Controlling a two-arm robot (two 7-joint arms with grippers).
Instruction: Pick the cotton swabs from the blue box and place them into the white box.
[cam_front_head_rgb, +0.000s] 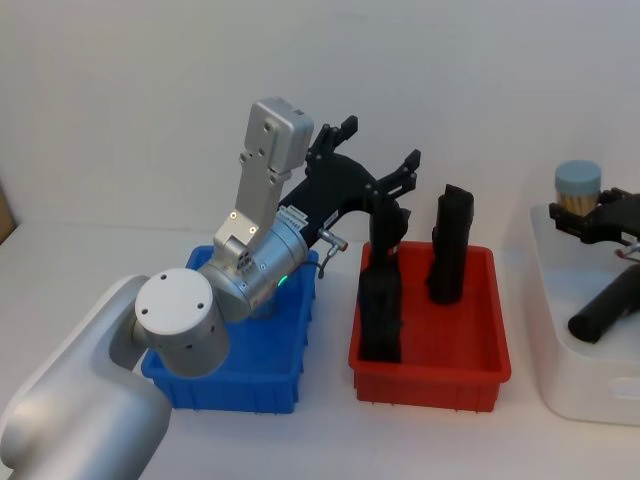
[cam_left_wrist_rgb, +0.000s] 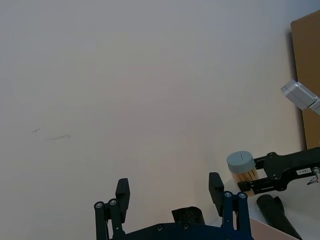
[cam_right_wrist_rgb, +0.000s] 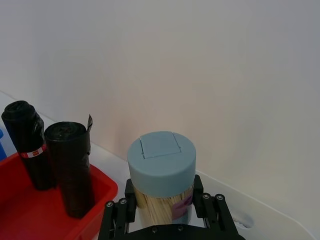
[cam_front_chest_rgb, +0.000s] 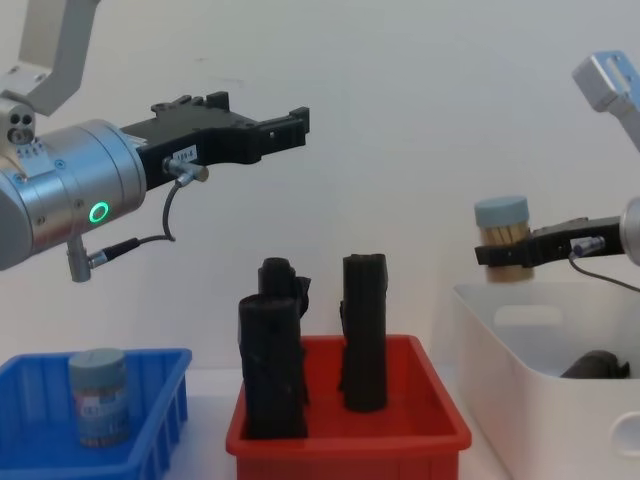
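Observation:
One tub of cotton swabs (cam_front_chest_rgb: 502, 238) with a grey-blue lid hangs just above the far rim of the white box (cam_front_chest_rgb: 525, 345), and my right gripper (cam_front_chest_rgb: 508, 256) is shut on it. The right wrist view has that tub (cam_right_wrist_rgb: 161, 172) upright between the fingers (cam_right_wrist_rgb: 199, 200). Another tub (cam_front_chest_rgb: 98, 396) stands in the blue box (cam_front_chest_rgb: 155, 420) at the lower left. My left gripper (cam_front_chest_rgb: 298, 122) is open and holds nothing, raised high above the gap between the blue box (cam_front_head_rgb: 240, 385) and the red bin. From the head view the left gripper (cam_front_head_rgb: 378, 145) points away from me.
A red bin (cam_front_head_rgb: 430, 345) with black rolls (cam_front_head_rgb: 450, 245) standing upright sits between the two boxes. A black roll (cam_front_head_rgb: 605, 310) lies inside the white box (cam_front_head_rgb: 548, 300). The left arm's elbow (cam_front_head_rgb: 180, 320) covers much of the blue box from above.

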